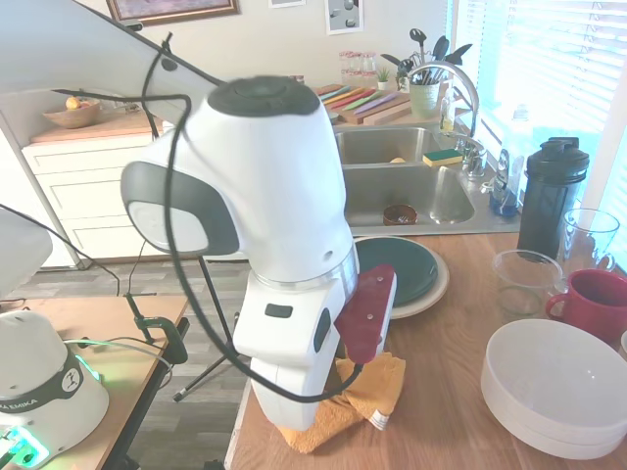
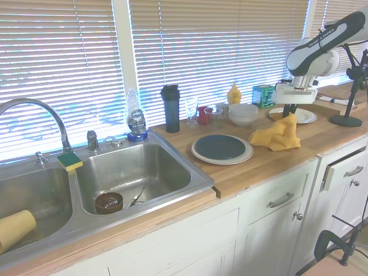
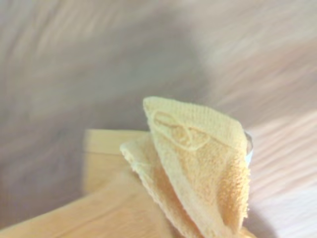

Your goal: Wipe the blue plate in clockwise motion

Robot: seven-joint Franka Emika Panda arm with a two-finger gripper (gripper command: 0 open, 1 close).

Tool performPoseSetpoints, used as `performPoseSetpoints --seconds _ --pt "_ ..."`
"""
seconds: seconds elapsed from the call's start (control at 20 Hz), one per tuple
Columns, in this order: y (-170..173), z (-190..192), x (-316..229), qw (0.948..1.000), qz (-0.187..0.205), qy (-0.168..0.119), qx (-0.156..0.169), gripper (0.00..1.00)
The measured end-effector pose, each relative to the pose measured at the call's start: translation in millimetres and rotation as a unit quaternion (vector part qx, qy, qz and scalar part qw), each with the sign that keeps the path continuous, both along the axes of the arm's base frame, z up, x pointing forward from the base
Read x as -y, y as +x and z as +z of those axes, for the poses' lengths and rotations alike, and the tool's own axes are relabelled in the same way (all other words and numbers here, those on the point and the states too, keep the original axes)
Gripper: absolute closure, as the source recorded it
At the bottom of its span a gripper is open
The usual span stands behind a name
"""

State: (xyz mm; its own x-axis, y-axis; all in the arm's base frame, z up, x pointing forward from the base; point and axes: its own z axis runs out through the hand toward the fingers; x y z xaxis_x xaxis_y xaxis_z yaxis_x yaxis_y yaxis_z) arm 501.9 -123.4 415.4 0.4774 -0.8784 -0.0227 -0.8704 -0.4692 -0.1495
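Note:
The blue plate [image 2: 221, 146] is dark teal and lies on a wider cream plate [image 2: 198, 154] on the wooden counter, right of the sink. In the first exterior view the blue plate [image 1: 407, 264] shows partly behind my arm. A yellow cloth [image 2: 276, 137] sits on the counter to the right of the plates, its top corner pulled up into a peak. My gripper [image 2: 290, 112] is above it, shut on that peak. The cloth [image 1: 367, 392] lies under my arm, and in the wrist view the cloth [image 3: 198, 158] hangs close and clear.
Stacked white bowls [image 1: 554, 387], a red mug [image 1: 598, 304], a clear cup [image 1: 524, 279] and a black shaker bottle [image 1: 549, 196] stand on the counter by the window. The steel sink [image 2: 138, 172] is left of the plates. Another pale plate [image 2: 305, 115] lies behind the gripper.

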Motion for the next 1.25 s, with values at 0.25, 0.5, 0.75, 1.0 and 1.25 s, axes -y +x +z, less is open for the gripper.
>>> performPoseSetpoints --seconds 0.25,0.5,0.75,1.0,1.25 --pt "-5.8 41.5 6.0 0.9997 -0.002 0.003 0.023 1.0" --pt "-2.0 12.3 -36.1 0.9992 0.039 -0.004 -0.007 1.0" --pt "1.5 -37.9 -89.0 0.9959 0.076 -0.02 -0.045 1.0" --pt "1.3 -45.1 -90.2 0.9952 0.078 -0.019 -0.055 1.0" --pt "0.9 -45.2 -91.2 0.995 0.078 -0.019 -0.059 0.0"
